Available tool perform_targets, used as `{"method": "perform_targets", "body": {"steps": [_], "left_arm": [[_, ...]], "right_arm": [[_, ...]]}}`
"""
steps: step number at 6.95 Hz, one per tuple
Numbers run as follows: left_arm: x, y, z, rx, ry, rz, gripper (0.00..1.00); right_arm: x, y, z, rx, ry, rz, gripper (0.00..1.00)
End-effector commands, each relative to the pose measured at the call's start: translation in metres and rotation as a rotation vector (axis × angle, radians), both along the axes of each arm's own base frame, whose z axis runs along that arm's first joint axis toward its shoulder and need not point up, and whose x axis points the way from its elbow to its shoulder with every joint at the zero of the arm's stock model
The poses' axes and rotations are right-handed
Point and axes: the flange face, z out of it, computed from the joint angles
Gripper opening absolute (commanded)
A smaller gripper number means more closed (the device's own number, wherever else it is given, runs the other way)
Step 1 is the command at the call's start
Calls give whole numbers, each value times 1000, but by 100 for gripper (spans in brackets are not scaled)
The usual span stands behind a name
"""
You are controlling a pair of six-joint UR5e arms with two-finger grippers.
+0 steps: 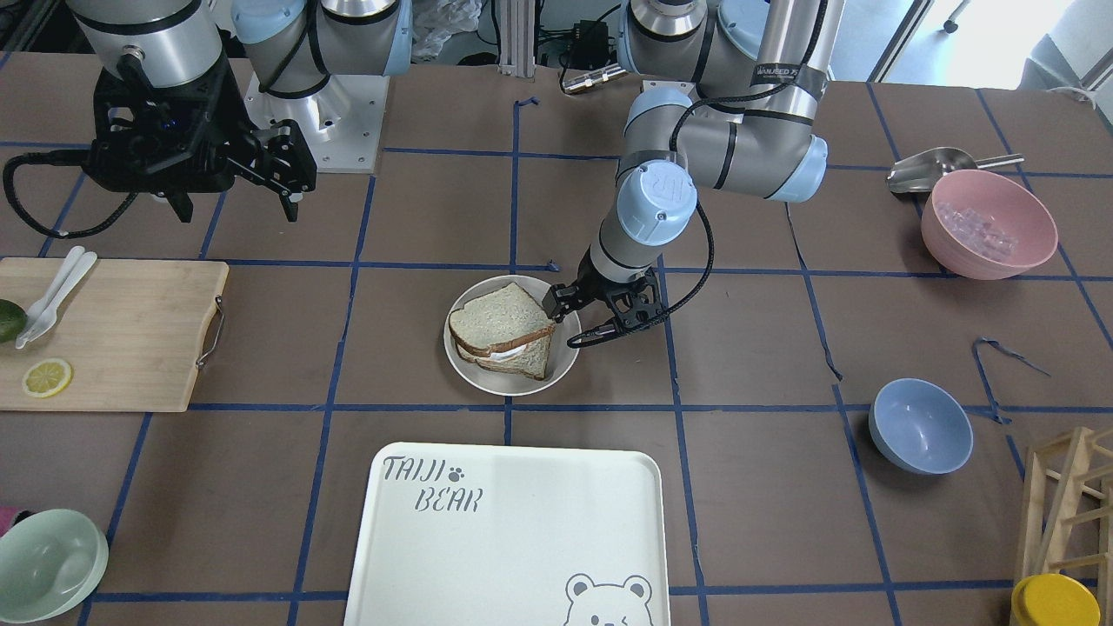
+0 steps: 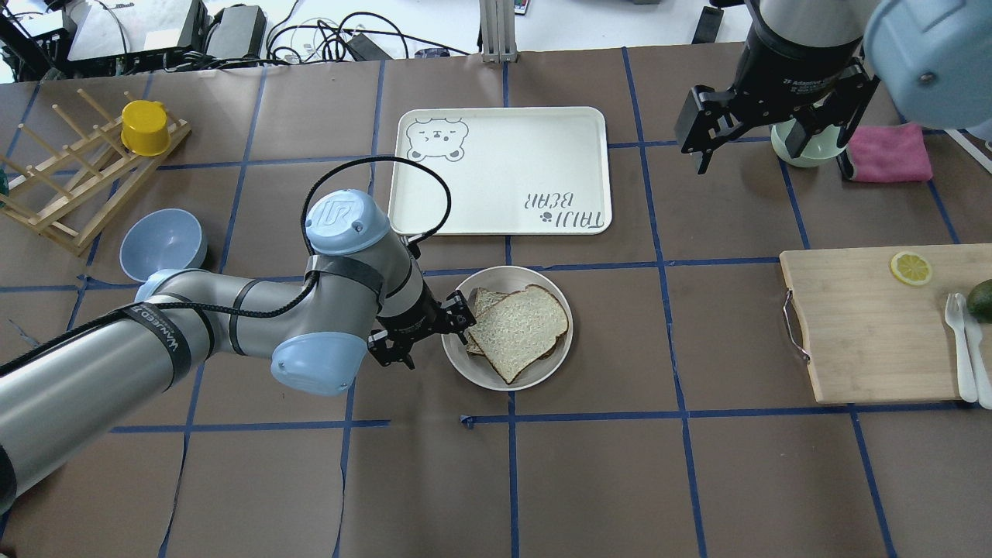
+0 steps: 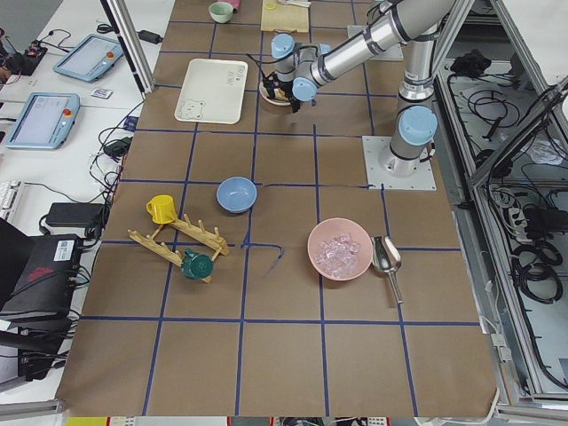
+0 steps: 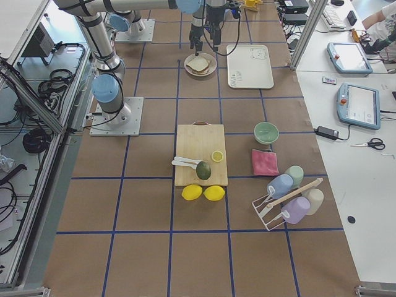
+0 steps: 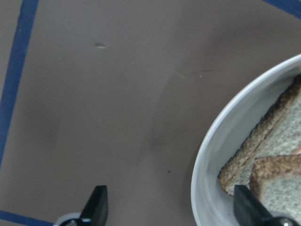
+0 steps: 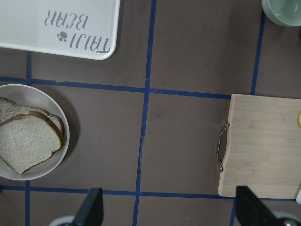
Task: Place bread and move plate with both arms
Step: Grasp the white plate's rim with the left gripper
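Two arms stand over the brown worktop. The left arm (image 2: 194, 333) reaches low toward the middle. The left gripper (image 2: 422, 333) is spread wide and grips nothing: one fingertip (image 5: 244, 207) is over the inside of the plate, the other is over the bare top, and the rim runs between them. The right arm (image 2: 806, 39) hangs high toward the far right corner, and the right gripper (image 6: 170, 197) is likewise wide and empty. One white tray (image 2: 504, 170) lies at the middle of the far edge (bear print, nothing on it). One cutting board (image 2: 860, 333) lies at the right end. One plate (image 2: 484, 370) sits near the middle of the worktop, just on the robot's side of the tray. There are three bowls: a pink bowl (image 1: 987, 222) toward the near left corner, a blue bowl (image 2: 161, 244) at the left end, and a green bowl (image 1: 48, 565) in the far right corner. Two slices lie stacked on the plate. The bread (image 2: 518, 329) is on top, and the lower slice (image 2: 482, 301) peeks out on the side toward the left gripper. One lemon slice (image 2: 910, 268) rests on the board.
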Motion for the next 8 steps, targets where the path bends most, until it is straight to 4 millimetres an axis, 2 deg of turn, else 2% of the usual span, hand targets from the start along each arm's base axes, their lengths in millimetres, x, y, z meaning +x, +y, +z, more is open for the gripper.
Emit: {"method": "perform_targets", "body": {"steps": [1, 2, 3, 5, 8], "left_arm": [[-1, -3, -4, -3, 3, 1, 60], [-1, -3, -4, -7, 2, -1, 40], [-1, -3, -4, -7, 4, -2, 23], [-1, -3, -3, -8, 5, -4, 1], [2, -11, 13, -76, 20, -23, 0]], "right_arm": [[-9, 1, -7, 44, -31, -30, 99], [-14, 1, -6, 54, -51, -49, 99], [-12, 4, -5, 53, -50, -108, 96], [-9, 8, -5, 53, -56, -110, 100], [-7, 12, -6, 47, -56, -110, 100]]}}
